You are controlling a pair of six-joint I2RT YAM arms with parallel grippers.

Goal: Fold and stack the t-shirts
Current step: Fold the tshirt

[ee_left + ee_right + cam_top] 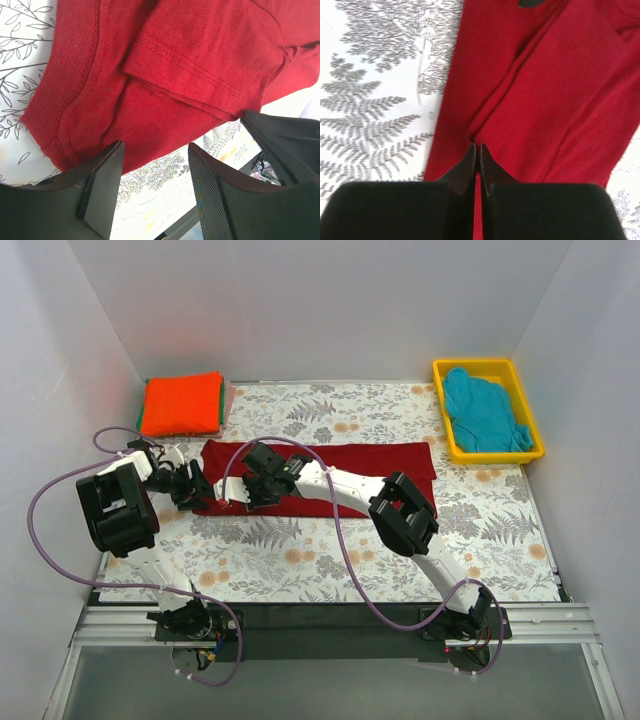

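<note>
**Maroon cloth half folded, one edge pinched**

Spread across the middle of the counter [400, 540]: the maroon t-shirt [380, 460], narrowed to a long band, with a tucked sleeve and a ribbed edge showing at its left end. Well apart from it, in the far left corner: a folded orange-red t-shirt [181, 403] topping a stack. Far right: a teal t-shirt [485, 410] heaped in the yellow bin [490, 365], not yet folded.

Judged from that: busy with straightening the tucked sleeve on the band. Pinched on the tucked sleeve's edge by the right tool [479, 147], jaws pressed together on the cloth and a crease running away from the tips. Just beside it, at the left end: the left tool [155, 147], jaws apart, one tip over the cloth's edge, nothing caught between them.

Called for next, probably: opening the right tool, then moving both tools to the band's far edge. Worth keeping the two edges level to avoid a skewed fold.
</note>
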